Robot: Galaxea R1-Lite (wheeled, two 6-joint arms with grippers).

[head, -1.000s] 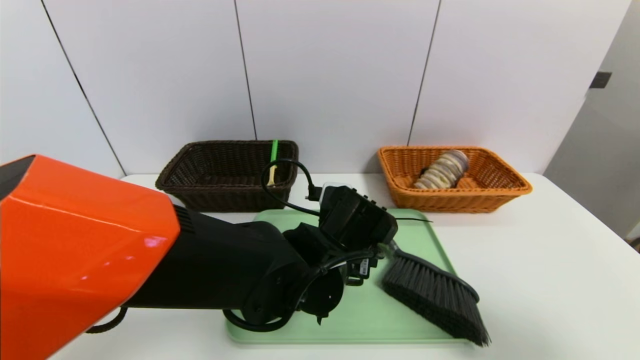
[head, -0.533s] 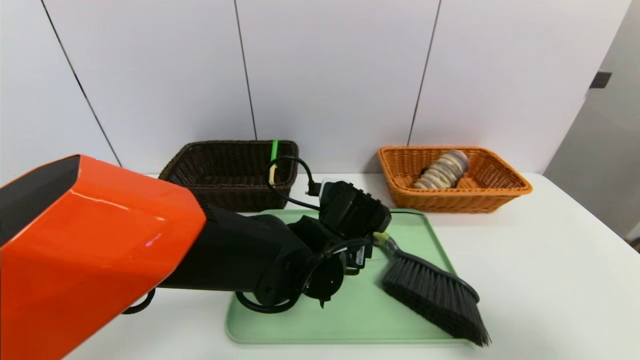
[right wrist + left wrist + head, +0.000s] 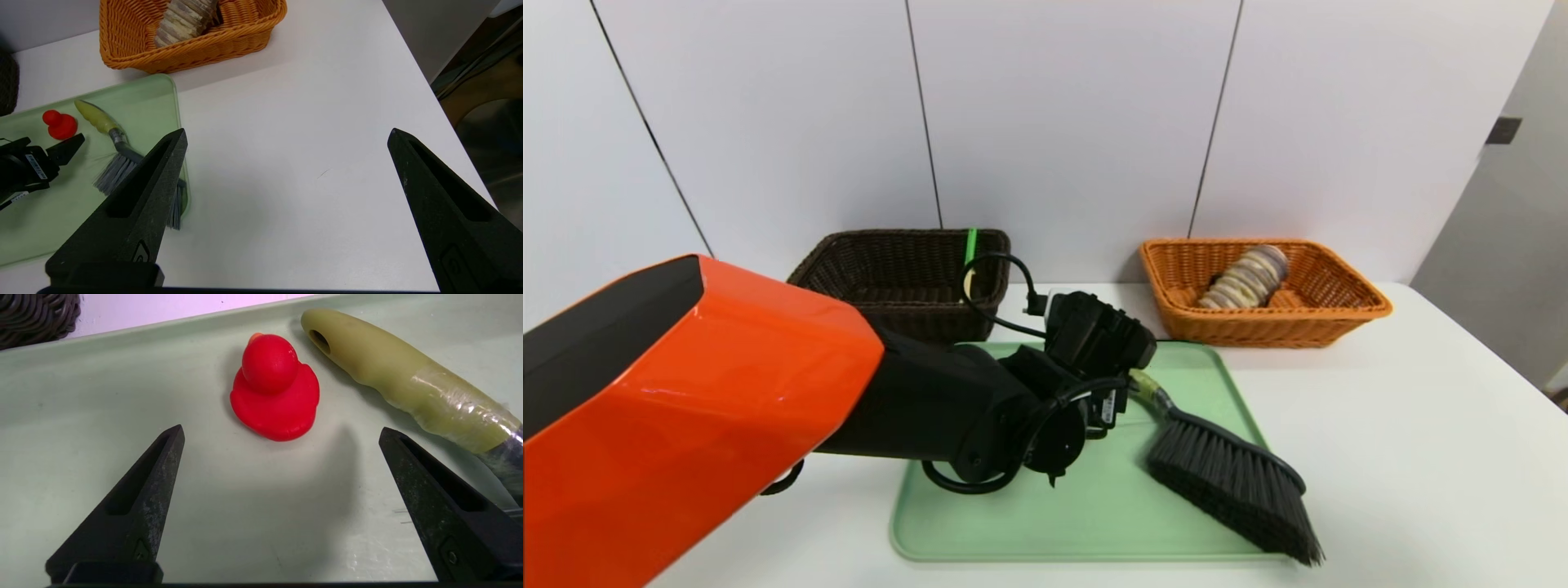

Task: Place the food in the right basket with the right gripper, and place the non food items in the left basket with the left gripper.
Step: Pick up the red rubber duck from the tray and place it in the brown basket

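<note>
Head view: behind the green tray (image 3: pixel 1094 523), the dark woven left basket (image 3: pixel 890 278) holds a green-handled spoon (image 3: pixel 969 260); the orange woven right basket (image 3: pixel 1339 310) holds the striped roll (image 3: pixel 1245 278).

Left wrist view: the left gripper (image 3: pixel 280 430), fingers spread, faces the smooth red toy (image 3: pixel 274 400) on the tray, beside the brush (image 3: pixel 400 379).

Right wrist view: the right gripper (image 3: pixel 286 134), fingers apart, hangs beside the tray.

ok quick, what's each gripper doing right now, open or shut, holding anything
Left gripper: open, empty, low over the green tray, aimed at the red toy.
Right gripper: open, empty, above the white table.

Pretty bright, even light overhead; soft shadows under the red toy (image 3: pixel 274 401), glare on the orange arm cover (image 3: pixel 711 384), nothing blurry.
</note>
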